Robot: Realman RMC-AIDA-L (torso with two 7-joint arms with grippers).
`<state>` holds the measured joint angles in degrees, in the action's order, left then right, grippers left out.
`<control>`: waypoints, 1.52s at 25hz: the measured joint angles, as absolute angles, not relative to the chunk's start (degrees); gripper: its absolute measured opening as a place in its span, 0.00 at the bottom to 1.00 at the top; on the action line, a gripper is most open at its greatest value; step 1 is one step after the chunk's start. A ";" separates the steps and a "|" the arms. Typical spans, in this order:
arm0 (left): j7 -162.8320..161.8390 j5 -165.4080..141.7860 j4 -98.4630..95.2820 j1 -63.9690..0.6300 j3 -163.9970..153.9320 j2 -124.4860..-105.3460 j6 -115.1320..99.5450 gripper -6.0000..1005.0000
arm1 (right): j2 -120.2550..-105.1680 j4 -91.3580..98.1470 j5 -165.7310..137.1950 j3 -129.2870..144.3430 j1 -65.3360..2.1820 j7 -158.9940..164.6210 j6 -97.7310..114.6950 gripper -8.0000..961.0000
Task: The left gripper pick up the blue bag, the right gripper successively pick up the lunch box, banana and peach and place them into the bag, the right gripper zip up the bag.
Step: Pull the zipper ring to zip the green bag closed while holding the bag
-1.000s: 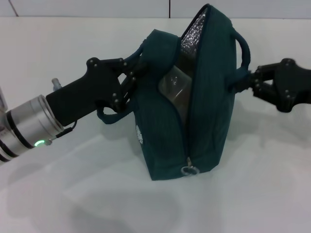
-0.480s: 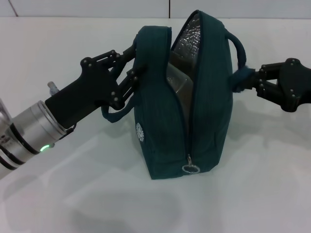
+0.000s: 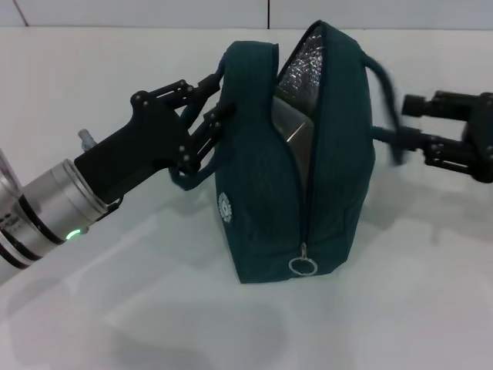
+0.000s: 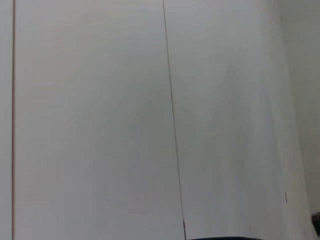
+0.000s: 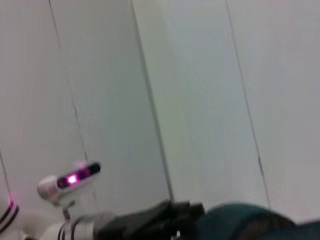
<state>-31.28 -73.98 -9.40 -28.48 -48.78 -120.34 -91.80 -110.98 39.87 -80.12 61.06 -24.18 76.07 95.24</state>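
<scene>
The blue bag (image 3: 269, 200) stands upright on the white table, its top gaping to show silver lining. Its zipper's ring pull (image 3: 303, 267) hangs at the near end. Inside, part of the clear lunch box (image 3: 286, 127) shows. The banana and peach are hidden. My left gripper (image 3: 202, 108) is partly open at the bag's left side by its handle. To the right of the bag my right gripper (image 3: 414, 122) stands open; the bag's right handle (image 3: 387, 96) swings loose just in front of its fingers. The right wrist view shows the bag's top (image 5: 240, 220) and the left gripper (image 5: 150, 222) beyond.
The white table (image 3: 115, 308) spreads out on all sides of the bag. A white device with a pink light (image 5: 70, 179) shows in the right wrist view. The left wrist view shows only a pale surface with thin seams.
My right gripper has opened and let go of the bag's right handle, drawing back to the right. The bag has settled more upright, and the left gripper has partly opened.
</scene>
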 joint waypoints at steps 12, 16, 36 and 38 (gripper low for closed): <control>-31.23 -74.01 -9.40 -28.47 -48.78 -120.32 -91.75 0.31 | -112.23 40.42 -89.61 57.17 -22.20 68.60 110.51 0.61; -31.21 -74.02 -9.40 -28.48 -48.78 -120.39 -91.75 0.31 | -114.52 39.44 -100.54 57.28 -24.91 70.80 105.29 0.61; -31.20 -74.00 -9.34 -28.48 -48.78 -120.50 -92.13 0.32 | -116.20 29.67 -95.08 78.57 -31.49 71.23 83.90 0.59; -31.20 -74.01 -9.33 -28.48 -48.78 -120.50 -92.17 0.32 | -116.19 29.66 -94.77 78.76 -31.57 71.24 83.86 0.57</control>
<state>-31.20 -74.01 -9.33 -28.48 -48.78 -120.50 -92.17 -116.19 29.66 -94.77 78.77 -31.57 71.24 83.86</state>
